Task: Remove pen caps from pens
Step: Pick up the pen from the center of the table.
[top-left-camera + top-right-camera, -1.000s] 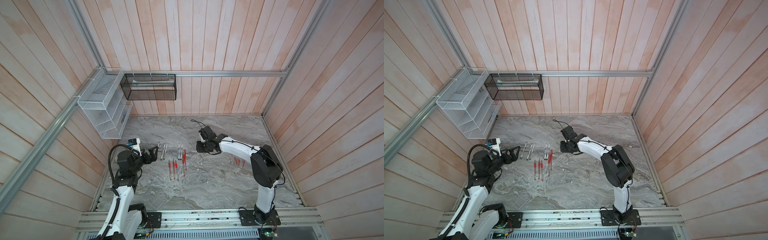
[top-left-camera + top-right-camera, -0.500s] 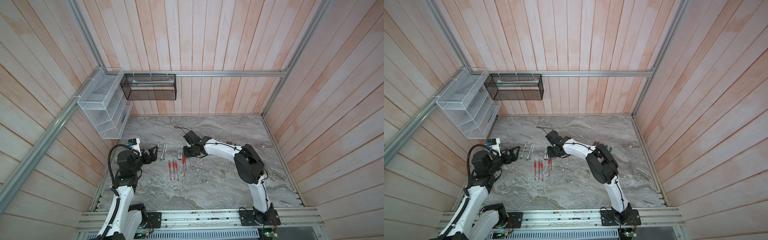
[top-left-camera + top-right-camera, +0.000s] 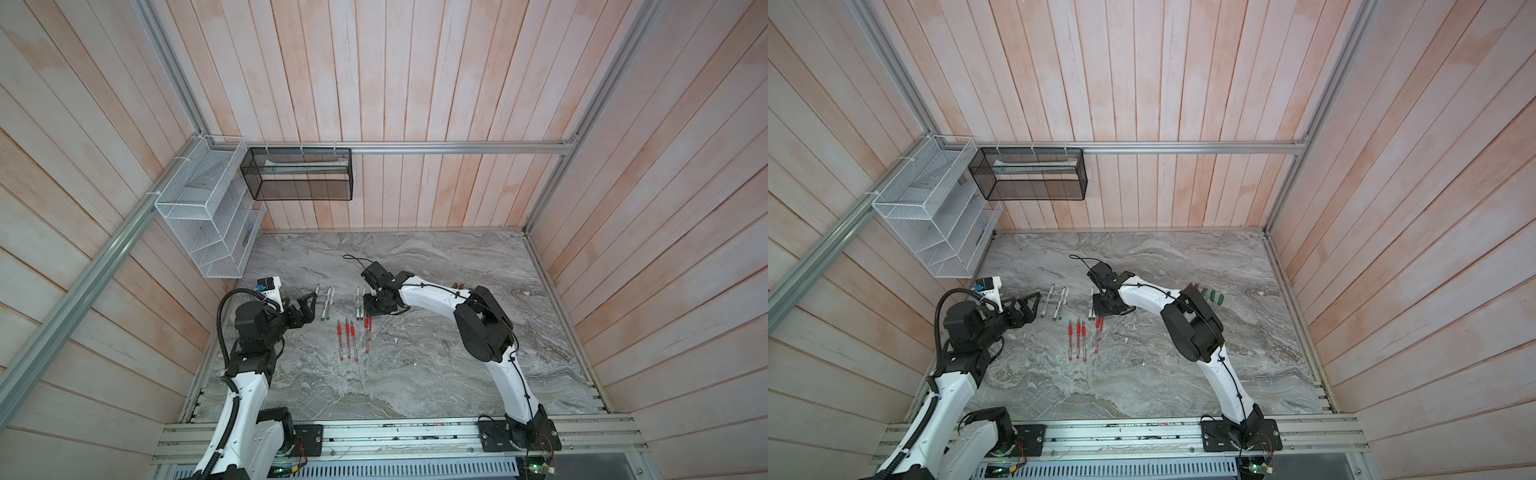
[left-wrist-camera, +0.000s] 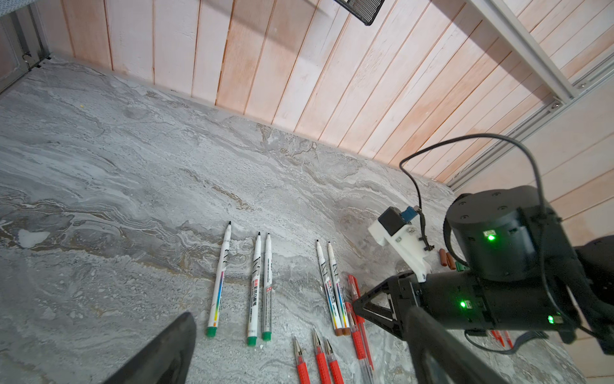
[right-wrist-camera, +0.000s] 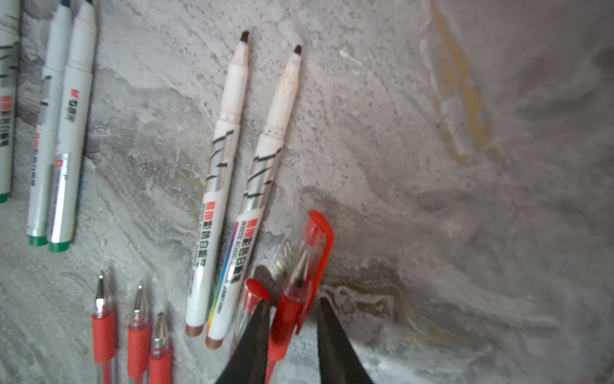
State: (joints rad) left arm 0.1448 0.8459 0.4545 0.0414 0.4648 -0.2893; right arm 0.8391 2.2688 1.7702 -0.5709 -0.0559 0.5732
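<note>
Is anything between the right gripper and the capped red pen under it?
Nothing visible: the right gripper straddles the capped red pen. A second capped red pen lies close beside it, right at one finger, and might get nudged.

A: What sort of place?
B: Robot lab cell.
A: Evidence?
B: Two arms (image 3: pixel 432 293) (image 3: pixel 245 386) bolted to an alu rail (image 3: pixel 395 434), marble-look tabletop (image 3: pixel 436 365) boxed in by plank walls (image 3: pixel 374 83), extrusion frame (image 3: pixel 457 147) along them, mesh baskets (image 3: pixel 195 208) (image 3: pixel 299 174) hung on it, camera (image 4: pixel 397 229) on a wrist, green status LEDs (image 4: pixel 491 237) on the joints.
</note>
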